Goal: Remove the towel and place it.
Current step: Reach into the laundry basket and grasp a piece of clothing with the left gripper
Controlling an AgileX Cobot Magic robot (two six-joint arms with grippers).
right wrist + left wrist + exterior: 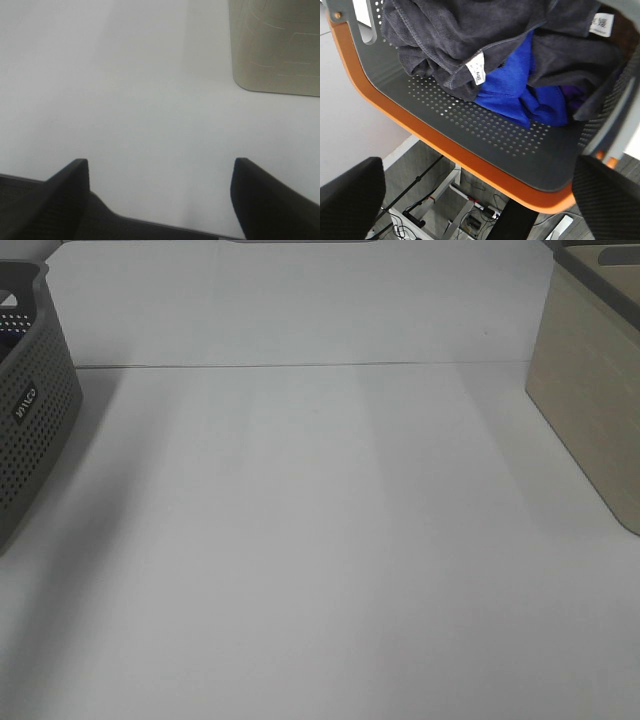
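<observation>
The towel [445, 30] is a dark charcoal terry cloth, crumpled inside a grey perforated basket [485, 135] with an orange rim, seen in the left wrist view. A white label is sewn on its hem. My left gripper [480, 200] hovers outside the basket's rim, open wide, with nothing between its fingers and apart from the towel. My right gripper [160, 195] is open over bare white table, empty. Neither gripper shows in the exterior high view, where the grey basket [30, 430] stands at the left edge and its contents are hidden.
A blue cloth [520, 85] lies in the basket under and beside the towel. A beige basket [595, 400] stands at the table's right edge, also in the right wrist view as the beige basket [275, 45]. The white table [320, 540] spans the middle. Cables and a frame lie below the table edge.
</observation>
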